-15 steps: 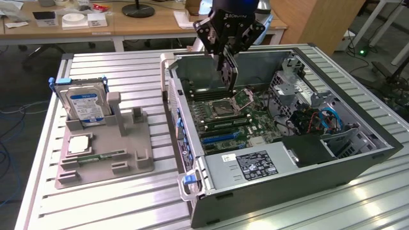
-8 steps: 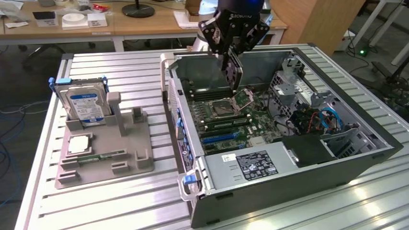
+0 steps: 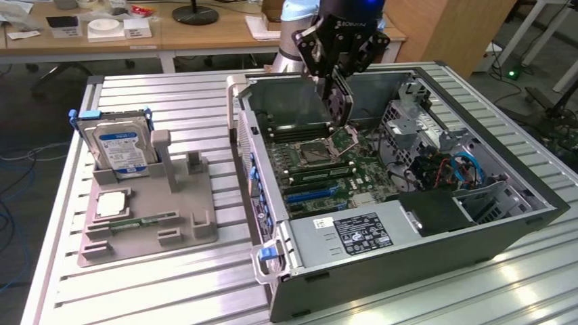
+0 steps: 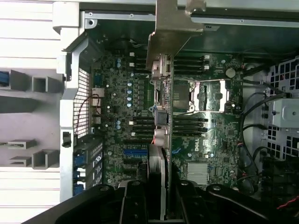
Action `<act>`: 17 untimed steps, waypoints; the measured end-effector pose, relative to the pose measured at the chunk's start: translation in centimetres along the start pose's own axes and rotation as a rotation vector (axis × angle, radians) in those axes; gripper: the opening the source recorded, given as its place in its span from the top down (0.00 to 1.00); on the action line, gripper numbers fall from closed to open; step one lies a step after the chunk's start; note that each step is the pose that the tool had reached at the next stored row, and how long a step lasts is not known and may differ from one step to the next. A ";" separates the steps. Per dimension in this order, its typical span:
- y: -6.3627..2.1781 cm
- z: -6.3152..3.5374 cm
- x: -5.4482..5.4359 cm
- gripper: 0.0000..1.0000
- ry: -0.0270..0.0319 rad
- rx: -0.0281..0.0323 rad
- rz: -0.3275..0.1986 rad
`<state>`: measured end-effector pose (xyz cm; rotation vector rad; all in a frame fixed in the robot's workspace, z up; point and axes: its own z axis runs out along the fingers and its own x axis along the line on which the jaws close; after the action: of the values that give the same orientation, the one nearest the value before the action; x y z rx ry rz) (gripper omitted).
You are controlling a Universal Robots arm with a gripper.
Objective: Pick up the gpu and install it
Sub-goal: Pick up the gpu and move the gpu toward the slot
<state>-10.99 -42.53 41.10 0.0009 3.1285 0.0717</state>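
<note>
I am working the arm from afar over a slatted metal table [image 3: 162,284], where an open computer case [image 3: 505,230] is lying on its side so that its motherboard [image 3: 361,172] is facing up and can be reached from above. At nine o'clock from the case in the exterior view, a grey parts fixture [image 3: 172,217] is propping a hard drive [image 3: 122,149] upright in its slot, with that part left untouched. At six o'clock inside the case, the power supply [image 3: 361,237] is sitting against the near wall.

The gpu [image 3: 340,108] is hanging on edge above the board, toward twelve o'clock of the case interior and over the area of the processor socket [image 3: 318,152]. I judge it is being carried upright like this so its connector edge is pointing down at the board; whether its lower end is touching anything, I cannot tell. It is not seated: the blue expansion slot [image 3: 312,196] at six o'clock from the card is lying bare.

The gripper [image 3: 336,80] is clenching the card from above, and in the wrist view its fingers [image 4: 132,200] are pressing on either face of the gpu [image 4: 161,116], with the silver bracket [image 4: 170,32] at the far end.
</note>
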 end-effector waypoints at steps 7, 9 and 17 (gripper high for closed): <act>0.00 0.15 -1.5 0.72 0.0003 -0.0002 -0.008; -0.01 0.19 -1.9 0.72 0.0004 -0.0002 -0.010; -0.01 0.27 -2.7 0.72 0.0007 0.0000 -0.015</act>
<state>-8.26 -42.53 40.87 -0.0228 3.1287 0.0716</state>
